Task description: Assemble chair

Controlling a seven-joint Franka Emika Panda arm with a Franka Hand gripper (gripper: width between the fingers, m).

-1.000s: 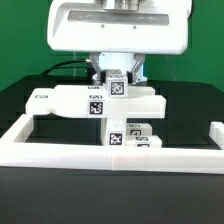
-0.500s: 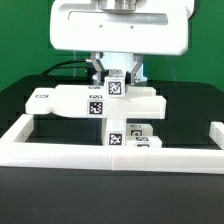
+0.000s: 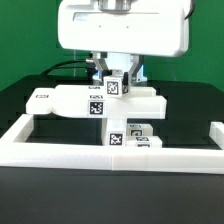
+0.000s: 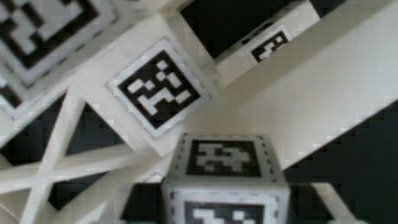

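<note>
The chair's flat white seat plate [image 3: 75, 100] lies across the middle of the exterior view, with a tag on its front edge. A square white chair leg [image 3: 117, 86] with a tag stands upright at the plate's near side. My gripper [image 3: 117, 78] comes down from above and is shut on this leg, one dark finger on each side. In the wrist view the leg [image 4: 222, 178] fills the space between my jaws, and the tagged seat plate [image 4: 157, 88] lies beyond it. Another tagged chair part [image 3: 127, 136] rests lower down, against the border wall.
A long low white border wall [image 3: 60, 150] runs across the front and up both sides. The table surface is black, with green backing behind. The arm's large white hand [image 3: 125, 25] hangs above the parts. Dark cables trail at the back on the exterior view's left.
The arm's white hand has turned in place. The leg and the seat plate stay where they were.
</note>
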